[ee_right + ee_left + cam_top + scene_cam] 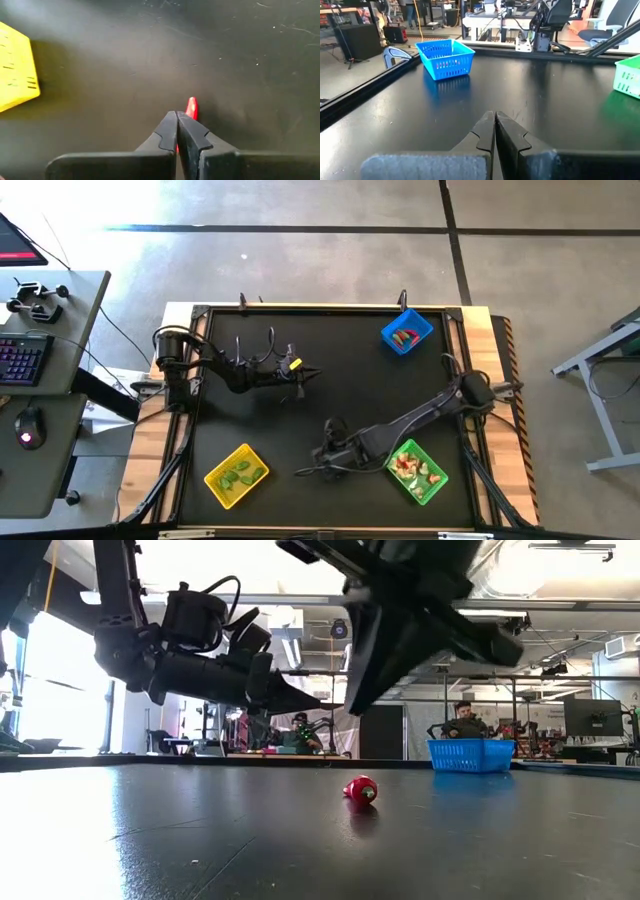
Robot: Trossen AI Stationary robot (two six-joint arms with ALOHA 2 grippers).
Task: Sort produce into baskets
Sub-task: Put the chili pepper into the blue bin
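I am hovering my right gripper (pixel 176 131) low over the black table (pixel 330 370), between the yellow basket (pixel 236 475) and the green basket (pixel 418 471), with its fingers pressed together and holding nothing. A red chili piece (pixel 191 108) is lying loose on the table just beyond my fingertips, well apart from the blue basket (pixel 406 332) where other red pieces are already sitting. My left gripper (pixel 495 131) is waiting farther back over the table, its fingers also closed and empty.

The risk I am weighing is this: if I am coming down with my fingers still pressed together, I judge I will be shoving the chili along the table rather than catching it. It is small, smooth and rounded, so I expect it to be rolling or skidding at the lightest nudge. Opening late, or opening off to one side, could be pinching only its tip and flicking it away. A weak hold could also be letting it slip during the long carry across to the blue basket.
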